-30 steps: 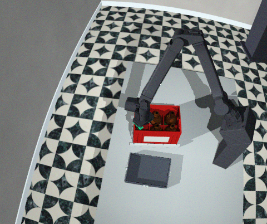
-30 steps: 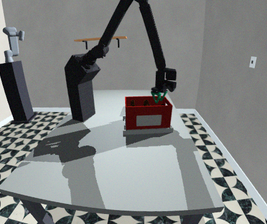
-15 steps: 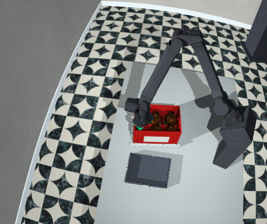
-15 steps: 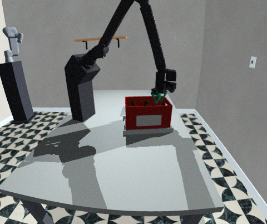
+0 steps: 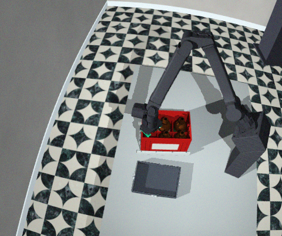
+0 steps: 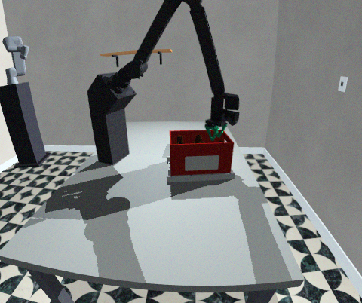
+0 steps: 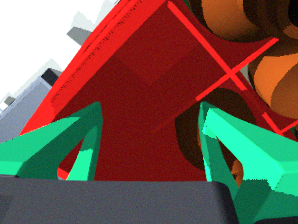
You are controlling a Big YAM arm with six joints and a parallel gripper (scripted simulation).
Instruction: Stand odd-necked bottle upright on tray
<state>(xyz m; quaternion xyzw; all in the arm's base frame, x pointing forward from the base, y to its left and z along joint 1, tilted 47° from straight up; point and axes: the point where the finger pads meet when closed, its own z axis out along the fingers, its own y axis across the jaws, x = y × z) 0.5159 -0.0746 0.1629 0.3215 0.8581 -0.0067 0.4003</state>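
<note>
The red crate point(image 5: 145, 145) point(image 6: 179, 166) point(image 7: 75, 80) stands upright on the table. Four brown bottles show in the top view: two in the back row point(image 5: 164, 121) point(image 5: 180, 120) and two in the front row point(image 5: 165, 134) point(image 5: 181, 134). A fifth cannot be made out there. My gripper point(image 5: 154, 132) point(image 6: 216, 138) point(image 7: 150, 111) is open over the crate's end away from the arm's base. Only dark red crate shows between its fingers; a bottle point(image 7: 187, 132) lies partly behind the right finger. Neck differences cannot be told. The tray point(image 5: 163, 177) holds nothing.
The tray lies beside the crate's long labelled side, with a narrow gap. A pale strip point(image 5: 163, 152) point(image 6: 201, 179) runs along the crate's foot. The arm's base point(image 5: 249, 142) point(image 6: 115, 124) stands across the table. The forearm point(image 5: 168, 74) point(image 6: 207, 50) reaches down above the crate.
</note>
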